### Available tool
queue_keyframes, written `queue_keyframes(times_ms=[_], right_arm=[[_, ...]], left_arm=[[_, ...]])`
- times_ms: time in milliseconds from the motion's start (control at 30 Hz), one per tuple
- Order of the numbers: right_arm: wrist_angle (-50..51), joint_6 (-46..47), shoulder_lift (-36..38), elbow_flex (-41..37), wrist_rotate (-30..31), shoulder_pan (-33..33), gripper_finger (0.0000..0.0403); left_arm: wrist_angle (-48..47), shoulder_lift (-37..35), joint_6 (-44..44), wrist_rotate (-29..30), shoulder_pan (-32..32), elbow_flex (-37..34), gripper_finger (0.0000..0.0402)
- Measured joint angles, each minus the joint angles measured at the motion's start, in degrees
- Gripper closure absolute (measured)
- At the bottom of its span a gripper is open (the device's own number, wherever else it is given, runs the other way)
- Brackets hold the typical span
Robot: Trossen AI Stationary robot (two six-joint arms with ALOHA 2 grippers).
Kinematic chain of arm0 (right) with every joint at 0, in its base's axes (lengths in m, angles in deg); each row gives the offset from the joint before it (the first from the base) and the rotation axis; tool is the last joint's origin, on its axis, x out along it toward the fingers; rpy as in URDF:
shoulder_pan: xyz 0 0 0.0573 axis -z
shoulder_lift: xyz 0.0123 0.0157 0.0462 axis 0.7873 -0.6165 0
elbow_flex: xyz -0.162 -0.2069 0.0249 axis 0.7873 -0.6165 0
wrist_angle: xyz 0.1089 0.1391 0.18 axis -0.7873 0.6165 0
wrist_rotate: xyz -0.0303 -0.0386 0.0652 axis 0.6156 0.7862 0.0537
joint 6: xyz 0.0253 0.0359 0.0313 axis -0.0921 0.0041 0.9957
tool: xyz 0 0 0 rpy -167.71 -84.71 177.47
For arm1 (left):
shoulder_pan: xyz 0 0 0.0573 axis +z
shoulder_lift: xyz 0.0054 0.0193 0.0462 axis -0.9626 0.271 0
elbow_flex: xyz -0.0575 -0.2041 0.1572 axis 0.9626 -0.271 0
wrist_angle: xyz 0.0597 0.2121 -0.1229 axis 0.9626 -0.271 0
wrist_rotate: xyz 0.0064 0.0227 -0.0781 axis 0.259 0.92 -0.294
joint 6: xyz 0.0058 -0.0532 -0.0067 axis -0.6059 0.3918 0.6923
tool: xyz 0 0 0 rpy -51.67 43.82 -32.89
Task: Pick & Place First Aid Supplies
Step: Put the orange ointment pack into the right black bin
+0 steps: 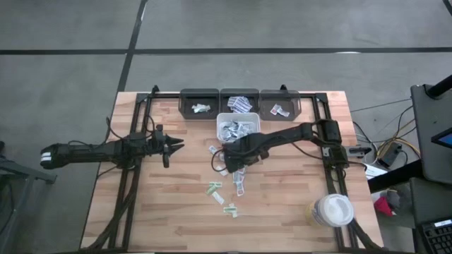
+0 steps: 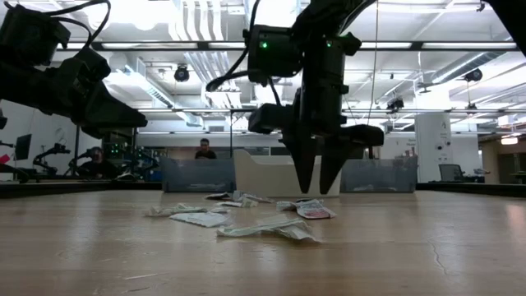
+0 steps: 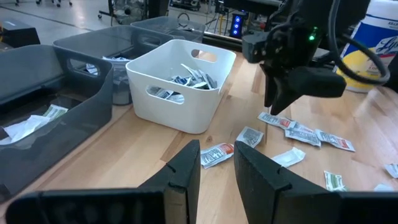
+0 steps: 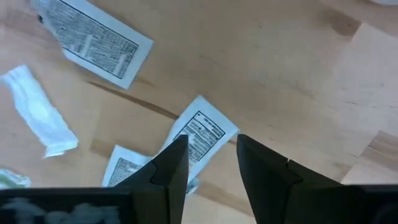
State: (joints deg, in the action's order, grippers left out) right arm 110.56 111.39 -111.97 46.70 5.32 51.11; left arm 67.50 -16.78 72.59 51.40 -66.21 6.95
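**Thin sachets, flat on wood: a fingertip job**

The small flat white sachets with blue-grey print (image 1: 224, 168) lay scattered on the pale wooden counter (image 1: 282, 212), in front of the white plastic bin (image 1: 238, 127). The right hand (image 4: 211, 158) hung over one sachet (image 4: 198, 134), fingers parted, gripping nothing. The left hand (image 3: 214, 171) waited well apart, fingers parted and empty. Such packets looked light, limp and slick; pinching a lifted edge seemed safest.
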Motion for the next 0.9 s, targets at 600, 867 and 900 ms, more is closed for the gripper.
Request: queue_keyframes(times_ms=[600, 867, 900], right_arm=[[0.1, -0.2, -4.8, -0.1, -2.1, 0.0, 0.0331], [0.5, -1.8, -3.0, -0.3, -1.0, 0.0, 0.0378], [0.4, -2.0, -2.6, -0.4, -1.0, 0.0, 0.0382]], left_arm=[[-0.4, 0.2, -1.1, 0.0, 0.0, 0.0, 0.0307], [-0.4, 0.2, -1.0, 0.0, 0.0, 0.0, 0.0307], [-0.4, 0.2, -1.0, 0.0, 0.0, 0.0, 0.0307]])
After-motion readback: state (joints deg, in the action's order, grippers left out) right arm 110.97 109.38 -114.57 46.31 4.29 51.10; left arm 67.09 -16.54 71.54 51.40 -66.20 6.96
